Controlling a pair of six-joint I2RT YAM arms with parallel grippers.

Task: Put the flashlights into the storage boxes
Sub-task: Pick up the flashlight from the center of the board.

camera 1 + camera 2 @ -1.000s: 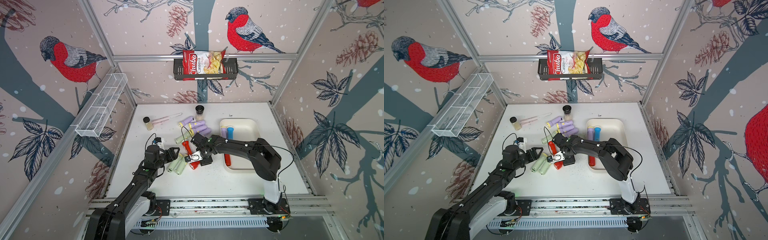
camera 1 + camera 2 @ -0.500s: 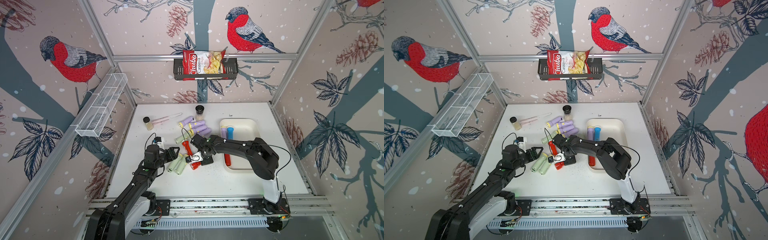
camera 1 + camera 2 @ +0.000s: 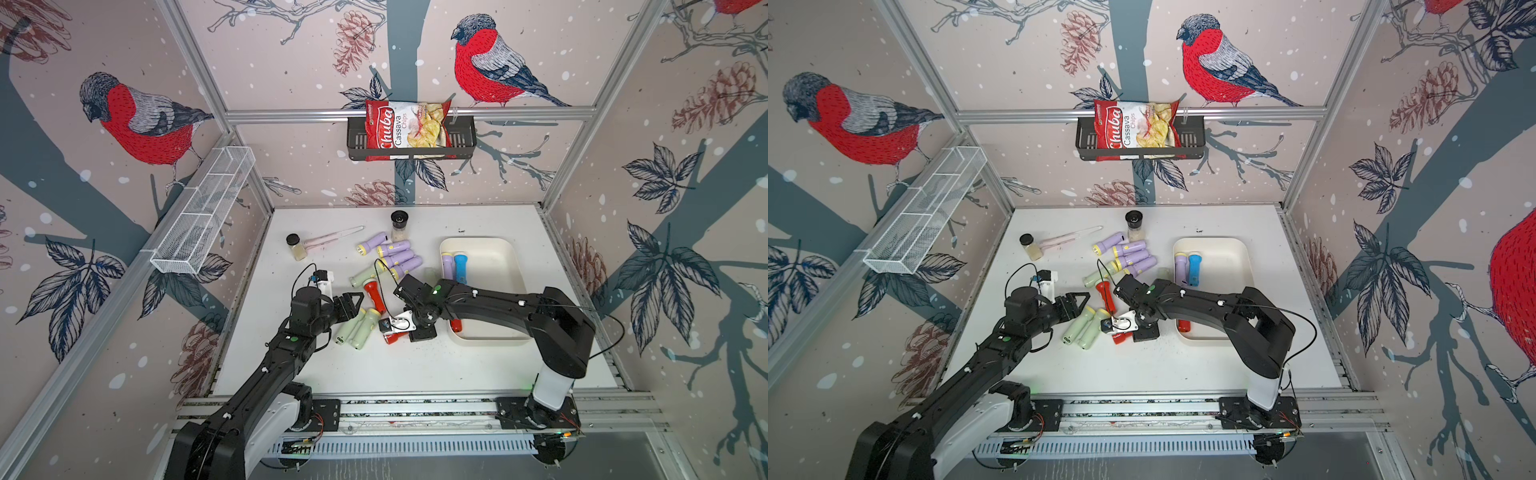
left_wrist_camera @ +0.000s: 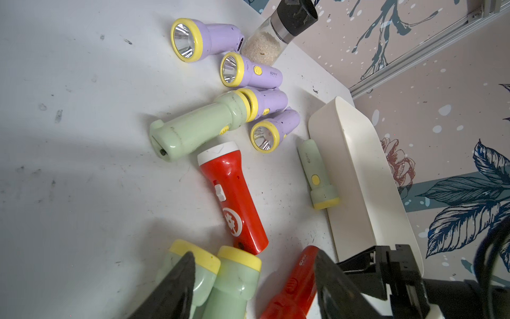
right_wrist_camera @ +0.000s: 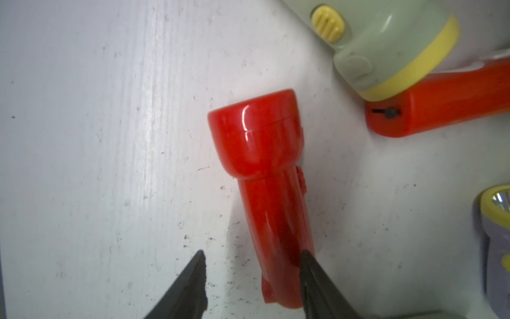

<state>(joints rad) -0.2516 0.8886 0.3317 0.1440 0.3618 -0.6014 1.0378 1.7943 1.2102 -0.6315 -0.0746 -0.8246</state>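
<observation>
Three flashlights (image 3: 460,268) lie in one tray (image 3: 498,266).

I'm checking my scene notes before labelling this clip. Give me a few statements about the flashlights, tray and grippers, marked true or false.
1. A blue flashlight lies in the tray. True.
2. The right gripper holds the all-red flashlight in the air. False: it lies on the table, jaws open at its tail.
3. The chips bag lies on the table. False: it is in the black shelf.
4. The left gripper hangs open over pale green flashlights. True.
</observation>
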